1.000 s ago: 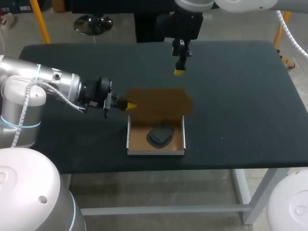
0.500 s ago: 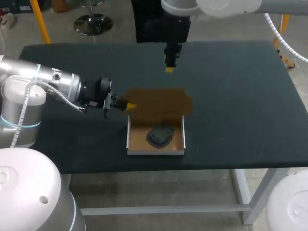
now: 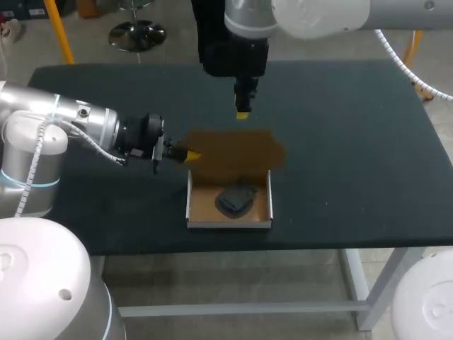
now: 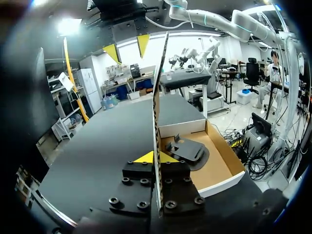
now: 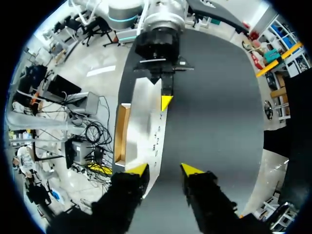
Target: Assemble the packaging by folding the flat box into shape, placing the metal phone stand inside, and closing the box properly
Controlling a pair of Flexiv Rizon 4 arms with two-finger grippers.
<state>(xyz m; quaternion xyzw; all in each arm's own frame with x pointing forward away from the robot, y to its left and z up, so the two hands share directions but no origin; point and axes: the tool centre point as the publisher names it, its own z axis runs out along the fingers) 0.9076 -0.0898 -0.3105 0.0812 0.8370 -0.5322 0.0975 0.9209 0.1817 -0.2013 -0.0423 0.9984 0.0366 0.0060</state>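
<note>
Black table (image 3: 354,142): left gripper (image 3: 191,154) clamps upright brown box lid (image 3: 237,152); right gripper (image 3: 243,113) released.

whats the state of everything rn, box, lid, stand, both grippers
box: folded into a tray, open on top
lid: raised, not closed
phone stand: lying inside the box
left gripper: shut on the lid's edge
right gripper: open, holding nothing

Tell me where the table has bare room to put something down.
Bare table lies between the box and the right edge. It is crowded around the raised lid: left gripper holds it, right gripper hangs just behind.
</note>
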